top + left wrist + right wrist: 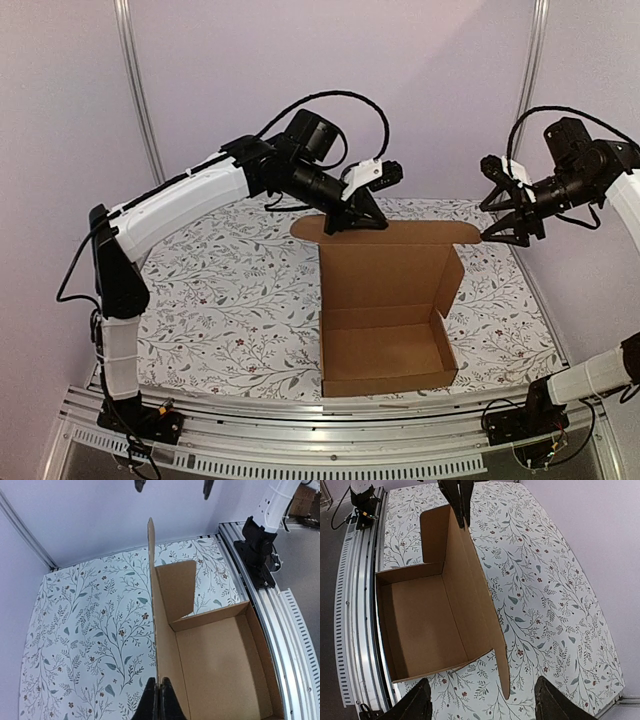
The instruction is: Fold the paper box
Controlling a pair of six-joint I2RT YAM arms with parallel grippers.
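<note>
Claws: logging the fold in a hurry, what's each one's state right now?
Left claw: closed, pinching the paper box by its raised lid edge.
Right claw: open, holding nothing.

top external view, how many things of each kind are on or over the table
paper box: 1
robot arms: 2 (left arm, right arm)
floral table cover: 1
total: 4

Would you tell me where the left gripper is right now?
In the top view the left gripper is behind the box, shut on the middle of its raised lid's edge.
</note>
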